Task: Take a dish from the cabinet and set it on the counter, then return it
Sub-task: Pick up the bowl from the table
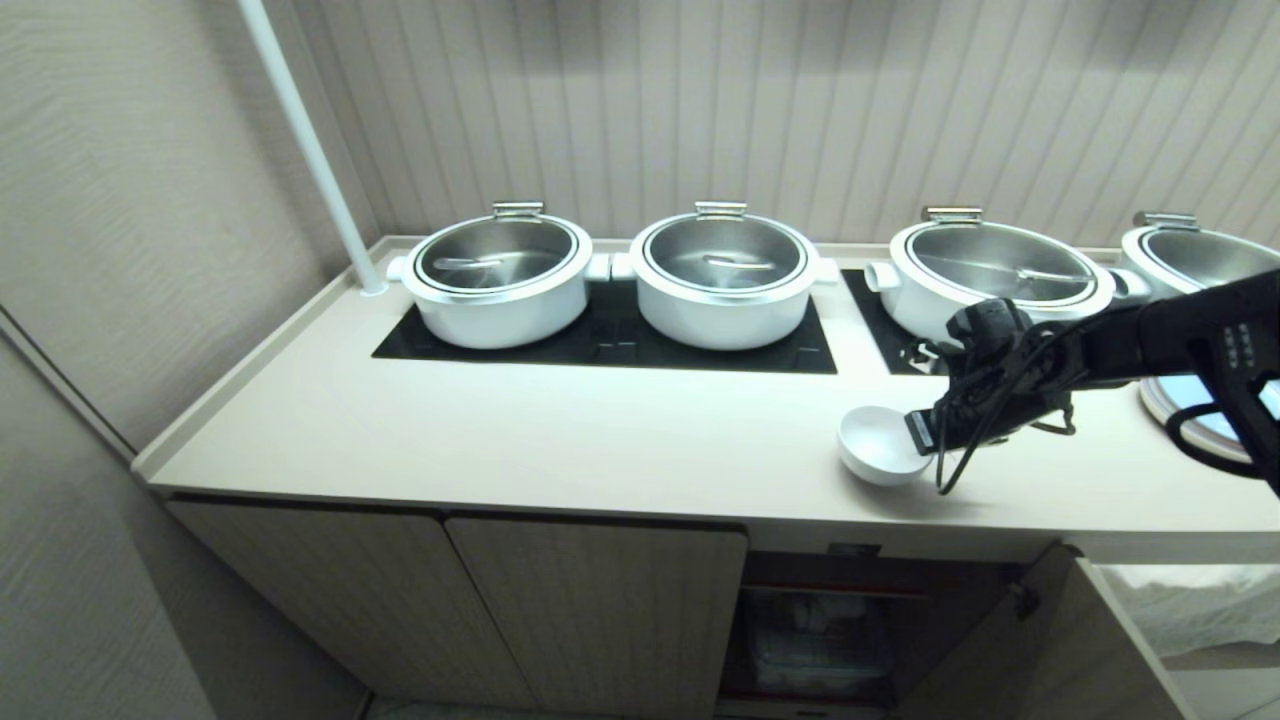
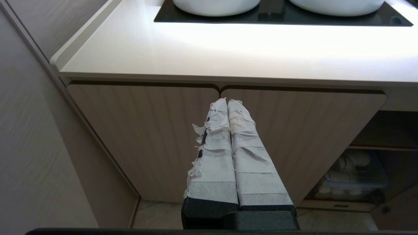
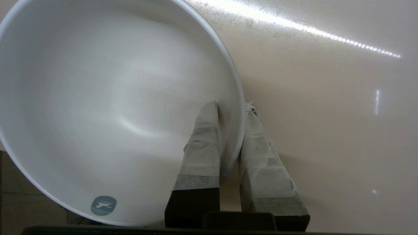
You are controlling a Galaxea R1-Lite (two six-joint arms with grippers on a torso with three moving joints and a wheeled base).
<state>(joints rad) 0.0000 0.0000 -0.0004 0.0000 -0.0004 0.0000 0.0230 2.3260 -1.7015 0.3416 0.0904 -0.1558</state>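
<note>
We see the dish (image 1: 878, 445), a small plain white bowl, sitting on the counter (image 1: 560, 430) near its front edge, to the right of the black cooktop panel (image 1: 610, 340) and in front of the third white pot (image 1: 990, 280). Our right gripper (image 1: 925, 432) reaches in from the right side and meets the bowl at its right rim. In the right wrist view the relation is plain: one taped finger (image 3: 202, 143) lies inside the bowl against its inner wall, the other sits outside on the counter side, and the rim (image 3: 240, 130) runs between them. The jaws stand narrow, pinched on that rim, so the gripper (image 3: 232, 106) is holding the dish (image 3: 114, 107) by its edge. A small blue-grey mark (image 3: 104, 205) shows on the bowl's inner wall.

Our left gripper (image 2: 227, 101) hangs low in front of the cabinet (image 2: 147, 130), its two taped fingers pressed together with nothing between them, pointing at the seam between two closed ribbed doors. To the right of these doors the cabinet compartment (image 1: 820, 630) stands open below the dish, with pale items dimly visible on its shelf.
</note>
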